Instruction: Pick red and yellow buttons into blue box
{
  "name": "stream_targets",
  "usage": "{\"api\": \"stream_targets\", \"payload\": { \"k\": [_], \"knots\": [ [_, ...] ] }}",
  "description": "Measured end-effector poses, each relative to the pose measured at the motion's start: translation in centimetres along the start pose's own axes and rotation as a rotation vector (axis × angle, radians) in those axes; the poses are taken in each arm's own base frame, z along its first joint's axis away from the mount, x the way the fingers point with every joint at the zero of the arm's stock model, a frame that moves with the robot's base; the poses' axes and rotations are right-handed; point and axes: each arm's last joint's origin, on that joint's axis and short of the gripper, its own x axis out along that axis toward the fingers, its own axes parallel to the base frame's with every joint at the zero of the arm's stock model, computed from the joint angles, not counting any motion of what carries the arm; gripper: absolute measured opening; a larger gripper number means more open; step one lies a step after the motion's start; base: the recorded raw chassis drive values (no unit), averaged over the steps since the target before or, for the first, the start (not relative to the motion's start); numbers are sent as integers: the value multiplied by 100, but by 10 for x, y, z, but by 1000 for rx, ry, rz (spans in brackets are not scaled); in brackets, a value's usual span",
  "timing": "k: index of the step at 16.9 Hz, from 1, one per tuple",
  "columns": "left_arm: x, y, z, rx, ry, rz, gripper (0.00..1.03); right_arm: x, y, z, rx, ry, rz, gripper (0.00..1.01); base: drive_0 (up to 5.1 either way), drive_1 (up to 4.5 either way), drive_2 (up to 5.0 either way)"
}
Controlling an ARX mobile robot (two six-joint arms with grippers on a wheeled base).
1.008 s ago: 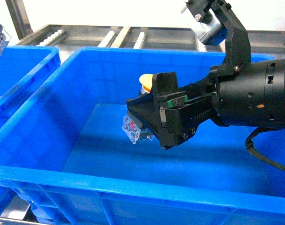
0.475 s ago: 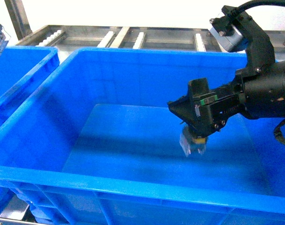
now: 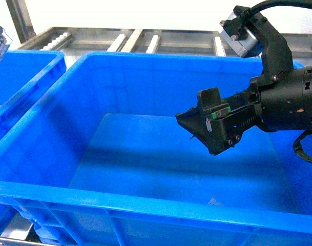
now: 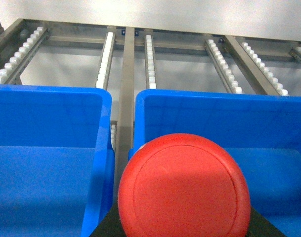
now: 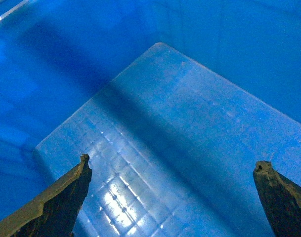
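Right fingers point(image 5: 261, 170) spread wide, empty, over blue box point(image 3: 145, 202) floor.

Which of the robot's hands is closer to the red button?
Left. The left gripper holds the red button between its fingers; the right gripper hangs open inside the blue box, apart from it.

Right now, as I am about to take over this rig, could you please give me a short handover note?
Right pincer: open and empty, over the floor of the blue box.
Left pincer: fingers hidden, apparently holding the red button above the gap between the two crates.
Done: the yellow button left the right pincer half a second ago; a pale speck by the near wall may be it.
Left: drop the red button into the blue box.
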Motion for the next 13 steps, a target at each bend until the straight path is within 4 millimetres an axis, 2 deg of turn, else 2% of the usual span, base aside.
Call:
{"api": "stream_targets", "payload": {
  "k": [3, 4, 13],
  "knots": [
    [9, -10, -4, -32, 64, -69, 24, 0, 0, 0, 0, 0, 0, 98, 0, 0, 0],
    [44, -34, -27, -144, 236, -136, 24, 0, 0, 0, 0, 0, 0, 98, 0, 0, 0],
    [61, -41, -39, -206, 332, -160, 24, 0, 0, 0, 0, 0, 0, 98, 0, 0, 0]
  ]
}}
